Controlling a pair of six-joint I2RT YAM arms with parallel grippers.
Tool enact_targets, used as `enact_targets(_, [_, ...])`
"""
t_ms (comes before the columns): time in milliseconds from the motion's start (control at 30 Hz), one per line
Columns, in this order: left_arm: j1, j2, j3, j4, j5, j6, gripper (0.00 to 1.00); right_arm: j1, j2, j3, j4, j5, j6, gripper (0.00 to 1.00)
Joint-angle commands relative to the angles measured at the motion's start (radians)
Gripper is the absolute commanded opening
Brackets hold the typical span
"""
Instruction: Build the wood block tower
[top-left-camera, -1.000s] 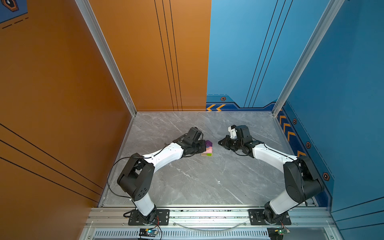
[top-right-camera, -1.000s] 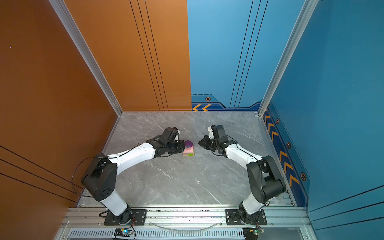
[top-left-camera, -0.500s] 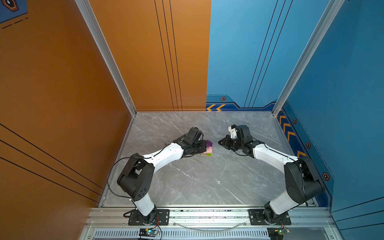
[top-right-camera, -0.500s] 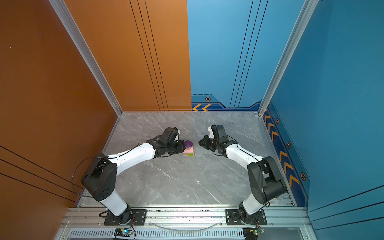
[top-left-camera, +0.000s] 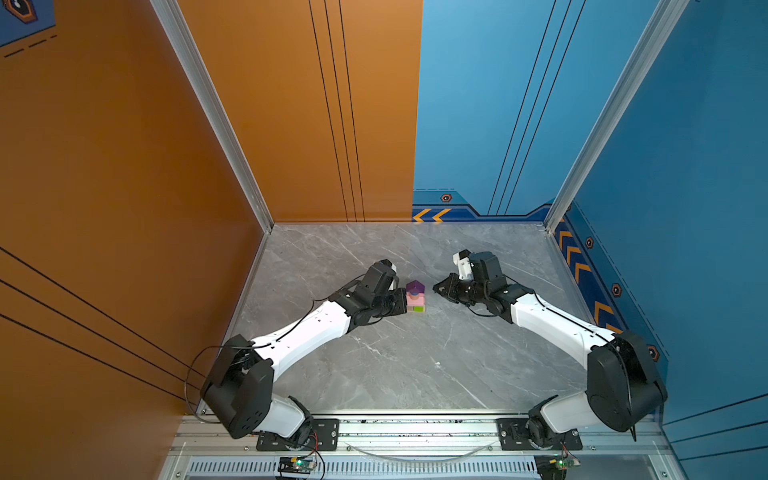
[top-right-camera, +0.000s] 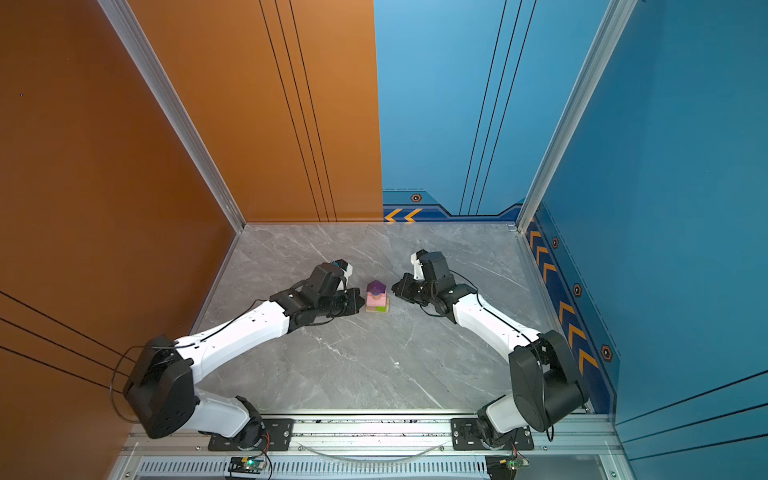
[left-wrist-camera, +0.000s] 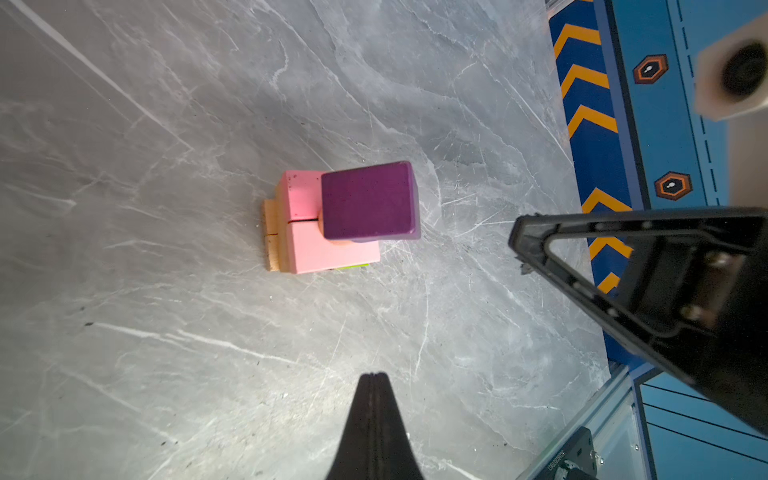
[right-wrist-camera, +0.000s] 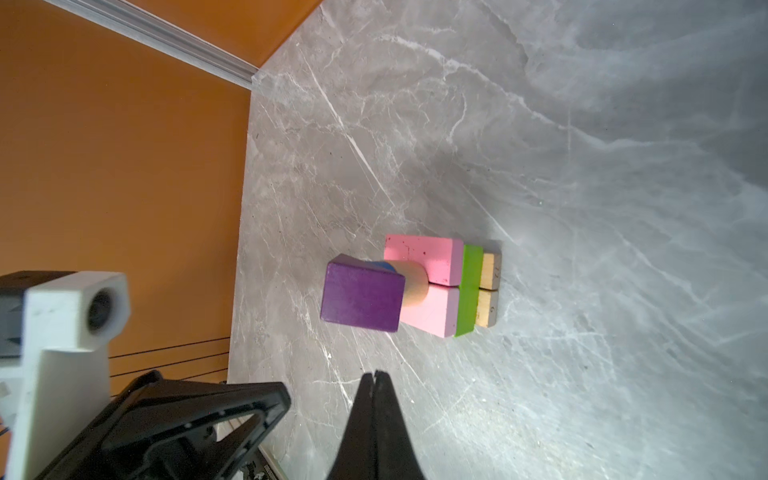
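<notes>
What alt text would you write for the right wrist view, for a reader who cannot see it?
The wood block tower stands on the grey marble table: tan bars, a lime-green bar, two pink slabs, a tan cylinder and a purple block on top. The right gripper, fingers shut, points toward it without touching.

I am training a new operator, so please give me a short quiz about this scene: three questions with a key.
1. True or false: the purple peaked block tops the wood block tower.
2. What lies directly under the two pink slabs? A) lime-green bar B) blue cylinder C) bare table
3. On the left arm and right arm, are the jaws open or shut, and do they hold anything?
Key: 1 true; 2 A; 3 both shut, holding nothing.
</notes>
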Motion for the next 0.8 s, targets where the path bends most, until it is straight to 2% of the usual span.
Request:
enact_targets(0, [0.007, -0.08, -0.038, -0.044, -0.064, 0.024, 0.0, 0.031, -0.029, -0.005, -0.085, 0.065, -0.028, 0.0])
enact_targets(300, [0.057, -0.2, -0.128, -0.06, -0.125, 0.03, 0.0, 0.123, -0.077, -0.055, -0.142, 0.177, 0.002, 0.0])
enact_targets(500, [0.075, -0.2, -0.167, -0.05, -0.123, 0.032, 0.0, 0.177, -0.065, -0.106, -0.137, 0.219, 0.038, 0.0])
enact_targets(767, [0.094, -0.156, -0.207, -0.003, -0.101, 0.013, 0.0, 0.212, 0.024, -0.149, -0.043, 0.206, 0.096, 0.0])
